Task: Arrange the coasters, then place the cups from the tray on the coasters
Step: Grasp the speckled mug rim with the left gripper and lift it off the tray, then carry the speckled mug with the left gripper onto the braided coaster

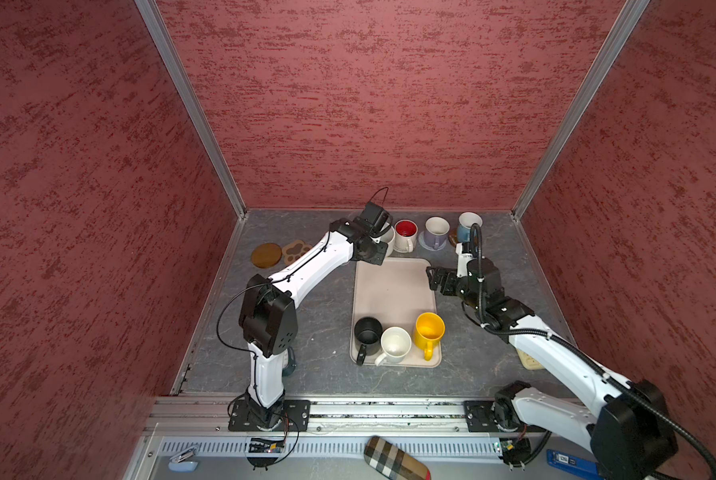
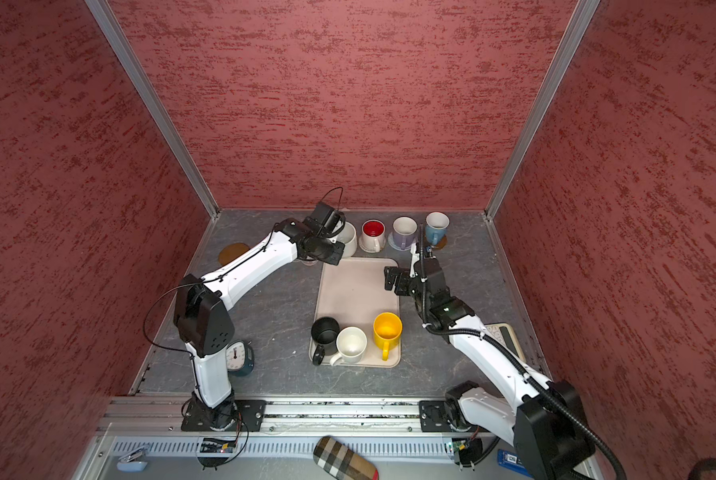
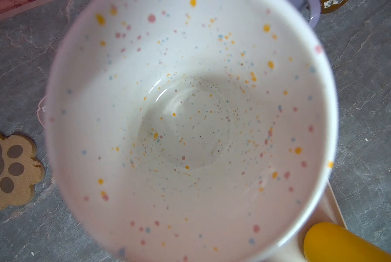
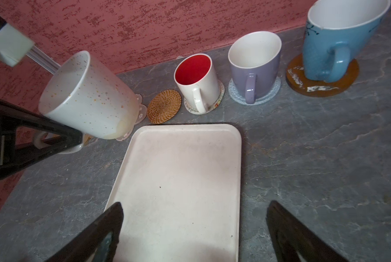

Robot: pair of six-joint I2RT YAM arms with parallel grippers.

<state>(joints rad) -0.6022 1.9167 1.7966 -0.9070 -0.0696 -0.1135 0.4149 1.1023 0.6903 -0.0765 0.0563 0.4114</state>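
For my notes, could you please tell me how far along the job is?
Done: red-lined mug, lavender mug and blue mug stand on coasters. In hand: the left end effector holds the speckled mug tilted at the flower coaster. Left: black mug, white mug and yellow mug on the tray; rattan coaster, paw coaster and brown disc bare.

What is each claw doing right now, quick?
Left gripper: shut on the handle of the speckled white mug.
Right gripper: open, empty, above the tray.
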